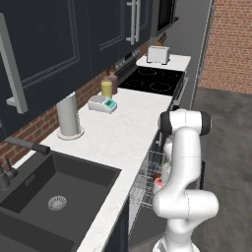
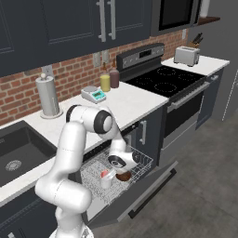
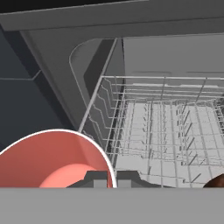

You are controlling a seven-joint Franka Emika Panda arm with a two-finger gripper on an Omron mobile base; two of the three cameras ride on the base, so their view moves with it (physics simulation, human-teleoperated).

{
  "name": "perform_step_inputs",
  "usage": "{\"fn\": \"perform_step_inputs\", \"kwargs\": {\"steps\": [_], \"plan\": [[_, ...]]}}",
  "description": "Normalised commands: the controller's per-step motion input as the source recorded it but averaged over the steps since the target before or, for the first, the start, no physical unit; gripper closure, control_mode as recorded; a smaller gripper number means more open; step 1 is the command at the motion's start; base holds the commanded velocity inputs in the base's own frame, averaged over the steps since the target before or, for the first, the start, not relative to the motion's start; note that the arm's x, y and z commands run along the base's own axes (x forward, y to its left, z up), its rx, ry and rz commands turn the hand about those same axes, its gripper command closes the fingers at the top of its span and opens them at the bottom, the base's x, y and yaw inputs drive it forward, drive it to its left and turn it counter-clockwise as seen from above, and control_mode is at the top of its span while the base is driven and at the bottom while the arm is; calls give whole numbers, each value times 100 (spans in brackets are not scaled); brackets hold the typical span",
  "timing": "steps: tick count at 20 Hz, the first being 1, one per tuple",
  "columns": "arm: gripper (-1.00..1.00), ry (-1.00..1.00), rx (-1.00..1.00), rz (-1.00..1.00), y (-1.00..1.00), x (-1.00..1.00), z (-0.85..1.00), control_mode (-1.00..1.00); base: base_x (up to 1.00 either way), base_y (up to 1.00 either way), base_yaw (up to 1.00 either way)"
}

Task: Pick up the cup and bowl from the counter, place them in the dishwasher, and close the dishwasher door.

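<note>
- Cup [image 2: 106, 177] is still held over the pulled-out rack [image 2: 139, 163] of the dishwasher [image 2: 100, 162] and the bowl sits in it, just beside the cup on the stove side. Nothing of the task is left on the counter [image 2: 135, 103].
- In the hand view the cup [image 3: 57, 159] is right under the camera, red inside facing up, and a brown sliver of the bowl [image 3: 216, 181] peeks in at the lower right.
- Gripper [image 3: 106, 178]: the two tips sit together with barely a slit between them, so it's closed on the cup's wall, holding the cup. The tips straddle the cup's rim.
- So I'd say what's left is to set the cup down in the rack and let go, then close the door [image 2: 139, 195], which is dropped open, sloping down toward the floor.
- How I'd do it well: set the cup down and let go first, then lift the hand straight up out of the rack so the tips don't clip the cup's rim and tip it.
- The rack looks pulled out over the door. It probably has to slide back in before the door can swing up, so push it gently or the cup could topple.
- Then get under the door's free edge [image 2: 151, 199] and push up in an arc, following the hinge rather than shoving straight in.
- Closing the gripper again is fine here, since a blunt closed tip pushes better.
</note>
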Motion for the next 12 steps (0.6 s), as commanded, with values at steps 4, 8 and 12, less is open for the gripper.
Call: {"fn": "perform_step_inputs", "kwargs": {"steps": [4,8,12], "plan": [[100,0,0,0,3,14,-31,-100,0,0,0],[100,0,0,0,0,6,-29,-100,0,0,0],[100,0,0,0,0,6,-29,-100,0,0,0]]}}
